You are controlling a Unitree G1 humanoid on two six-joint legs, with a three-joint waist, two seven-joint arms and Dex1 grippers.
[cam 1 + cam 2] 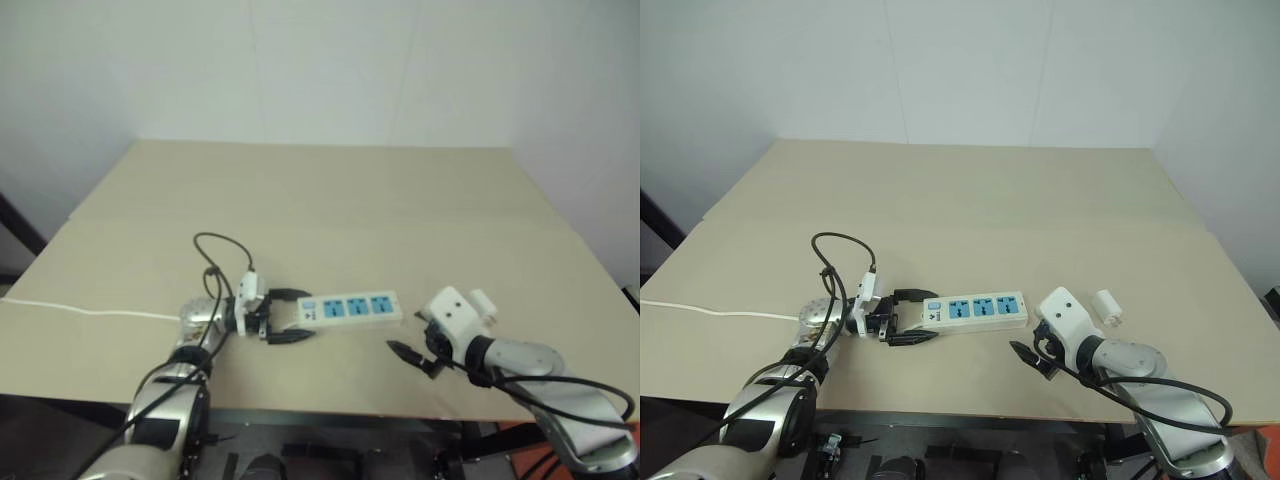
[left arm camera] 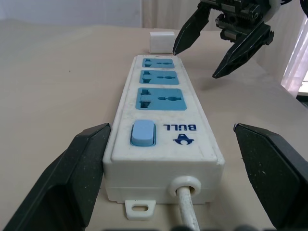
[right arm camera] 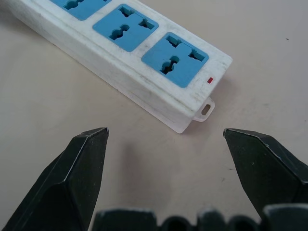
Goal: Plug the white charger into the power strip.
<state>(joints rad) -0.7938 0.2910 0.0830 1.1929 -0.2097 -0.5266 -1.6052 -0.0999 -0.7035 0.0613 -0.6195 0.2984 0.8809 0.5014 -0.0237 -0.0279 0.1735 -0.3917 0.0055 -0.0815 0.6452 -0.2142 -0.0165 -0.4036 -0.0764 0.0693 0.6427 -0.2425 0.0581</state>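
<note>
The power strip (image 1: 350,308) lies flat near the table's front edge, a white bar with three blue sockets and a blue switch (image 2: 143,133) at its left end. My left gripper (image 1: 308,314) is open, one black finger on each side of the switch end, a gap showing only on the right side in the left wrist view. The white charger (image 1: 1108,306) rests on the table past the strip's right end, also seen as a small cube (image 2: 161,42). My right gripper (image 1: 1028,358) hovers open just off the strip's right end (image 3: 192,91), holding nothing.
The strip's thin white cord (image 1: 80,310) runs off over the table's left edge. A black cable (image 1: 225,250) loops above my left wrist. The tan table (image 1: 330,200) stretches far back to a white wall.
</note>
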